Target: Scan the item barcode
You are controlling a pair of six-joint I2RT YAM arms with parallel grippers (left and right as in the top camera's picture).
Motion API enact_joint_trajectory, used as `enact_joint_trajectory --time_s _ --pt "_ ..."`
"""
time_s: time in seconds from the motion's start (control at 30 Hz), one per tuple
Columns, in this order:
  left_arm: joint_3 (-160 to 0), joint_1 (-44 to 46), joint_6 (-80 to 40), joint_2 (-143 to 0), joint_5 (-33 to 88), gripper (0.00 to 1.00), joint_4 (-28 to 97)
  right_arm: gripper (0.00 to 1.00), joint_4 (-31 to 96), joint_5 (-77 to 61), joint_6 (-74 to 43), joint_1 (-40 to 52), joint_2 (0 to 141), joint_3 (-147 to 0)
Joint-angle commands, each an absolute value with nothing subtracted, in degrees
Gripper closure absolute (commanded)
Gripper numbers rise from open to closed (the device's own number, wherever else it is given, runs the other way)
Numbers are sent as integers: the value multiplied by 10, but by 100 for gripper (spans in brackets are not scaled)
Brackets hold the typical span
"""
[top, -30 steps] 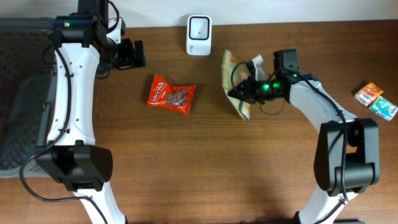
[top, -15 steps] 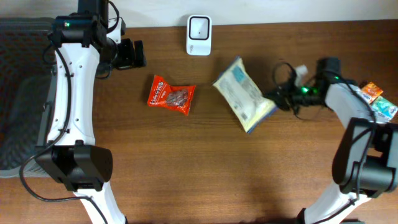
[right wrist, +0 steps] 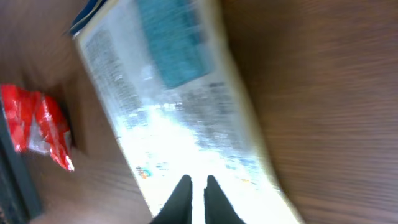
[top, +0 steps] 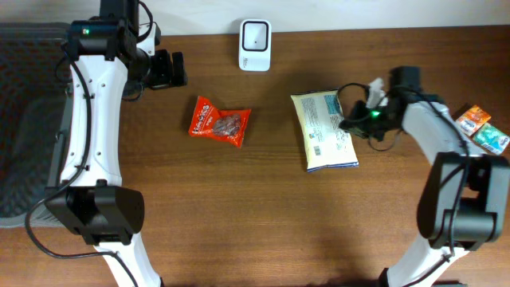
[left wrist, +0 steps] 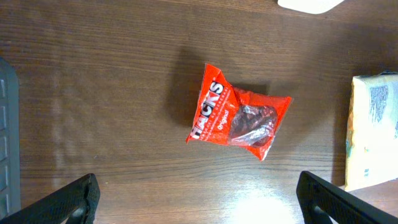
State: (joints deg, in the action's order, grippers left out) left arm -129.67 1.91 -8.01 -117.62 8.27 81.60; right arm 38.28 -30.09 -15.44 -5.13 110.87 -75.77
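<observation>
Item for scanning: pale yellow packet point(top: 325, 131), lying flat on the wooden table point(top: 239, 207), to the right of the white scanner point(top: 255, 45), nearer the arm bases than it and well apart from it. Printed side faced up. Blocks of fine print and a small dark patch showed on it, too small to read.

Right gripper point(top: 353, 123): sat at the packet's edge on the side away from the scanner. In the wrist view its fingers point(right wrist: 180, 196) were drawn together with only a thin slit between them, tips over the packet's glossy face. Whether any film was pinched there could not be told.

Left gripper point(top: 177, 69): hung to the left of the scanner, near it. Its fingers point(left wrist: 62, 202) stood wide apart, with bare table showing between them.

Red snack bag point(top: 219, 121): lay flat to the scanner's left and nearer the bases, between the left gripper and the packet, touching neither.

Small coloured packs point(top: 482, 129): two, far to the right of the scanner, just beside each other.

Dark grey tray point(top: 24, 119): far to the left of the scanner, at the table's side.
</observation>
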Motion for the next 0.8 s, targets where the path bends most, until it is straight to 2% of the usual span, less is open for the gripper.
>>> enact_joint_trajectory --time_s 0.0,0.23,0.37,0.43,0.57,0.73,0.77 --pt "-1302 21 -85 -1171 81 1 816 92 381 -148 -157 15 1111 -763" --pt "-1302 20 -85 -1171 81 1 815 83 410 -70 -172 102 1145 -744" --pt "-1302 20 -85 -1171 81 1 815 80 461 20 -191 105 1146 -744" --pt "-1302 20 -85 -1171 81 1 815 79 463 -36 -186 106 1146 -744" --pt "-1302 21 -85 -1171 81 1 815 77 449 -273 -185 131 1146 -744" --pt "-1302 21 -85 -1171 81 1 815 70 406 -287 -188 204 1146 -746" --pt "-1302 21 -85 -1171 81 1 815 70 399 -295 -218 211 1146 -754"
